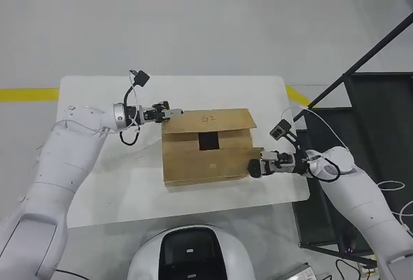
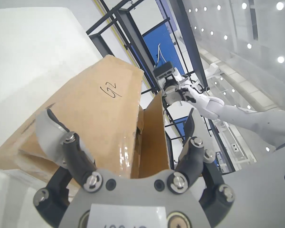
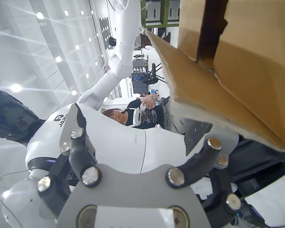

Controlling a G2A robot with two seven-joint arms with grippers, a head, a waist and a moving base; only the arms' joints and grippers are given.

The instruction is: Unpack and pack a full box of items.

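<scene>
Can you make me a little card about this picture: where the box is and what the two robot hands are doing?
box: cardboard box on the white table, flaps folded over the top
opening: small dark gap between the flaps
left gripper: open, at the box's far left corner
right gripper: open, at the box's near right corner
inside the box: cannot tell
</scene>
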